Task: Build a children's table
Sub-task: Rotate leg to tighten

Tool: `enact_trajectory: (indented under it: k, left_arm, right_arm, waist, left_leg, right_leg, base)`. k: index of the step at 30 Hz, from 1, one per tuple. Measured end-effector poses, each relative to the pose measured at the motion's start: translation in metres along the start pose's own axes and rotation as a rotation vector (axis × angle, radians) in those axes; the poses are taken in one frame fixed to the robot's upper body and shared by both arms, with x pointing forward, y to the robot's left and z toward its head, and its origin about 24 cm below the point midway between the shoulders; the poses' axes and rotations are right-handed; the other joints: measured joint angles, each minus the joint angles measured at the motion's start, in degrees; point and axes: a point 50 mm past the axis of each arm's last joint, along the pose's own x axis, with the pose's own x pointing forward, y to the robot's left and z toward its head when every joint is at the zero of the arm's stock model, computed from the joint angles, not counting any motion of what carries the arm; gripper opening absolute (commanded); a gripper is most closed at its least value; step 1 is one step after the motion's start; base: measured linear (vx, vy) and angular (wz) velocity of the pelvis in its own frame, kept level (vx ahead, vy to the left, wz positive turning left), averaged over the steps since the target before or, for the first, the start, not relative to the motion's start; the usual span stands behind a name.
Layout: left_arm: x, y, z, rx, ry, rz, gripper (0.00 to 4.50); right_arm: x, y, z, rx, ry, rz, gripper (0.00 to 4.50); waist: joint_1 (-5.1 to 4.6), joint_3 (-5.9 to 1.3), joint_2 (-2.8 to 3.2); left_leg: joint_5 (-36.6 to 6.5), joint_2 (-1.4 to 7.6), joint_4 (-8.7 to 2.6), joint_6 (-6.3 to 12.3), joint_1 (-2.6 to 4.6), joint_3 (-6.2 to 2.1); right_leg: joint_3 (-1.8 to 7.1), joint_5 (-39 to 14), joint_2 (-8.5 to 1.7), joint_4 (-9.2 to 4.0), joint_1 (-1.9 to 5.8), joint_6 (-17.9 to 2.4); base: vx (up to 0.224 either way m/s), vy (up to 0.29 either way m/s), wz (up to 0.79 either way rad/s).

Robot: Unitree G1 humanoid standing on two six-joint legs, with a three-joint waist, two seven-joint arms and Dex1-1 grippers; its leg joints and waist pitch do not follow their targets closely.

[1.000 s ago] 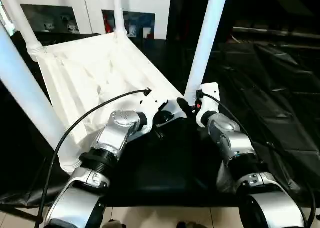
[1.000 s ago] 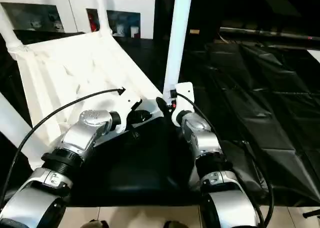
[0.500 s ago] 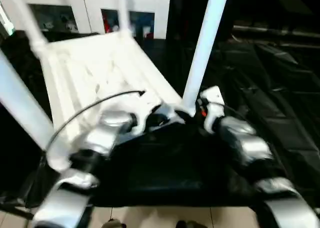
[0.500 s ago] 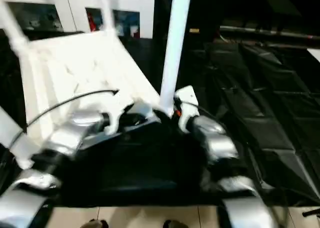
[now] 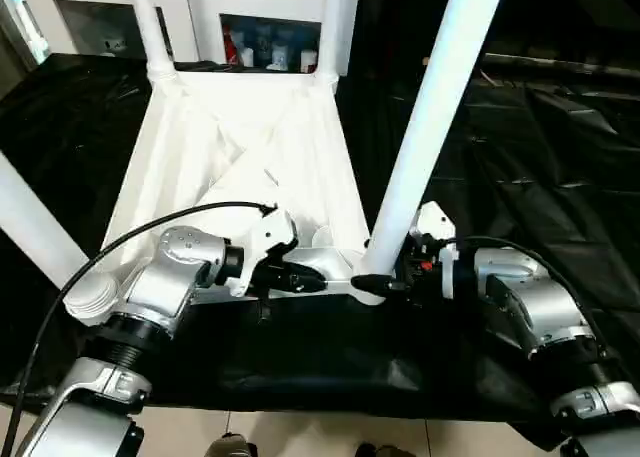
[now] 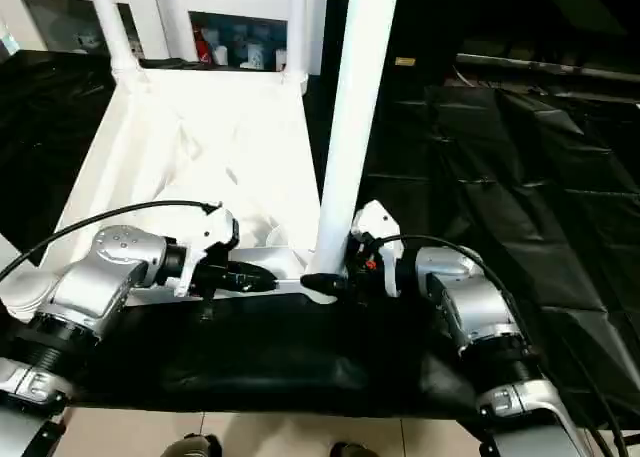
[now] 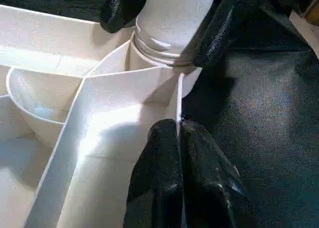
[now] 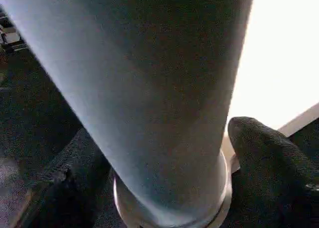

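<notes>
**Children's table, upside down on black sheeting**

- Near-left leg point(image 5: 30, 227): white tube, upright in its corner socket.
- Tabletop point(image 5: 250, 147): white plastic, ribbed underside up.
- Left tool point(image 7: 179, 138): fingers pinched together on the thin near rim of the tabletop.
- Near-right leg point(image 5: 430, 117): upright in its socket.
- Right tool point(image 8: 164, 188): fingers point(image 8: 269, 153) spread wide around that leg's base.
- Cabinet point(image 5: 270, 37): white, glass-fronted, behind.

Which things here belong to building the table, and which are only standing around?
Job:
- tabletop, upside down
- four legs, such as the near right leg in its socket
- left tool, shut on the tabletop's near rim
- right tool, its fingers on either side of that leg's base

Around:
- white cabinet behind
- black sheet underneath
</notes>
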Motion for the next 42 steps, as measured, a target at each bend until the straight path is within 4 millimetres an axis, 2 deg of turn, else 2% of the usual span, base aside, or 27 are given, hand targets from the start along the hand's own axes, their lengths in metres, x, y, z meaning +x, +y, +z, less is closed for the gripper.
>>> enact_trajectory:
  k: [1,2,4,6,9,15,22,25,27,29,36,38,41,42]
  left_arm:
    - [0.000,0.000,0.000,0.000,0.000,0.000,0.00]
    - [0.000,0.000,0.000,0.001,0.000,0.000,0.00]
    - [0.000,0.000,0.000,0.001,0.000,0.000,0.00]
    - [0.000,0.000,0.000,0.001,0.000,0.001,0.00]
    - [0.000,0.000,0.000,0.002,-0.001,0.001,0.00]
    - [0.001,0.001,0.000,-0.001,-0.003,0.025,0.00]
    - [0.015,0.013,0.006,-0.031,-0.022,0.200,0.00]
    - [0.035,0.021,0.014,-0.070,-0.030,0.332,0.00]
    - [0.047,0.023,0.020,-0.095,-0.037,0.396,0.00]
    - [0.054,0.024,0.024,-0.102,-0.041,0.424,0.00]
    - [0.060,0.025,0.028,-0.097,-0.044,0.443,0.00]
    - [0.060,0.025,0.028,-0.093,-0.044,0.442,0.00]
    - [0.058,0.025,0.028,-0.081,-0.043,0.427,0.00]
    - [0.057,0.025,0.027,-0.079,-0.043,0.423,0.00]
  right_arm:
    - [0.000,0.000,0.000,0.000,0.000,0.001,3.48]
    - [0.000,0.000,0.000,0.002,0.001,0.004,3.27]
    - [0.000,0.001,0.000,0.006,0.003,0.010,3.27]
    - [0.000,0.001,0.000,0.007,0.005,0.012,2.97]
    - [0.000,0.001,0.000,0.009,0.006,0.011,2.76]
    - [0.005,0.000,-0.001,0.025,-0.008,-0.021,2.66]
    - [0.020,-0.018,0.001,0.118,-0.058,-0.306,2.64]
    - [0.035,-0.030,0.004,0.229,-0.113,-0.560,2.64]
    - [0.042,-0.036,0.007,0.274,-0.127,-0.687,2.64]
    - [0.046,-0.037,0.009,0.282,-0.138,-0.741,2.64]
    - [0.049,-0.039,0.010,0.276,-0.169,-0.779,2.64]
    - [0.049,-0.039,0.010,0.274,-0.176,-0.773,3.20]
    - [0.044,-0.039,0.009,0.246,-0.175,-0.714,3.40]
    - [0.043,-0.039,0.009,0.238,-0.173,-0.695,3.62]
  waist:
    - [0.00,0.00,0.00]
    - [0.01,0.00,-0.01]
    - [0.01,0.01,-0.01]
    - [0.00,0.01,-0.02]
    - [0.02,0.01,-0.03]
    - [-0.05,0.01,-0.03]
    - [-1.63,-0.02,-0.06]
    - [-2.25,-0.06,-0.07]
    - [-2.31,-0.09,-0.03]
    - [-2.12,-0.11,-0.05]
    - [-1.75,-0.14,-0.04]
    - [-1.74,-0.13,-0.03]
    - [-1.77,-0.13,-0.04]
    - [-1.77,-0.13,-0.04]
  left_leg:
    - [0.00,0.00,0.00,0.00,0.00,0.00]
    - [0.00,0.00,0.00,0.00,0.00,0.00]
    - [0.00,0.00,0.00,0.00,0.00,0.00]
    - [0.00,0.00,0.00,0.00,0.00,0.00]
    - [0.00,0.00,0.00,0.00,-0.01,0.01]
    - [0.01,0.00,0.05,0.00,0.03,0.01]
    - [0.02,0.00,0.24,-0.01,0.19,0.02]
    - [0.03,-0.02,0.35,-0.03,0.23,-0.01]
    - [0.03,-0.05,0.39,-0.03,0.26,-0.03]
    - [0.03,-0.05,0.40,-0.03,0.22,-0.03]
    - [0.02,-0.05,0.20,-0.02,0.11,0.01]
    - [0.02,-0.04,0.22,-0.02,0.13,0.01]
    - [0.02,-0.03,0.23,-0.02,0.10,0.01]
    - [0.02,-0.03,0.21,-0.02,0.09,0.01]
  right_leg:
    - [0.00,0.00,0.00,0.00,0.00,0.00]
    - [0.00,0.00,0.00,0.00,0.00,0.00]
    - [0.00,0.00,0.00,0.00,0.00,0.00]
    - [0.00,0.00,0.00,0.01,0.00,0.01]
    - [0.00,0.00,0.00,0.00,0.00,0.01]
    - [0.01,0.00,0.00,0.06,0.02,-0.01]
    - [0.08,-0.02,0.01,0.12,0.11,0.08]
    - [0.11,-0.01,0.01,0.10,0.14,0.07]
    - [0.15,-0.01,0.00,0.07,0.17,0.07]
    - [0.15,-0.01,0.00,0.07,0.18,0.07]
    - [0.07,0.10,0.01,0.07,0.15,-0.10]
    - [0.07,0.05,0.01,0.06,0.13,-0.01]
    - [0.06,0.00,0.01,0.05,0.10,0.07]
    - [0.06,0.00,0.01,0.05,0.08,0.07]
  base:
    - [0.000,0.000,0.00]
    - [0.000,0.000,0.00]
    - [0.000,0.000,0.00]
    - [0.000,0.000,0.00]
    - [0.000,0.000,0.00]
    - [0.000,0.000,0.00]
    - [0.000,0.000,0.00]
    - [0.000,0.000,0.00]
    - [0.000,0.000,0.00]
    - [0.000,0.000,0.00]
    - [0.000,0.000,0.00]
    - [0.000,0.000,0.00]
    - [0.000,0.000,0.00]
    - [0.000,0.000,0.00]
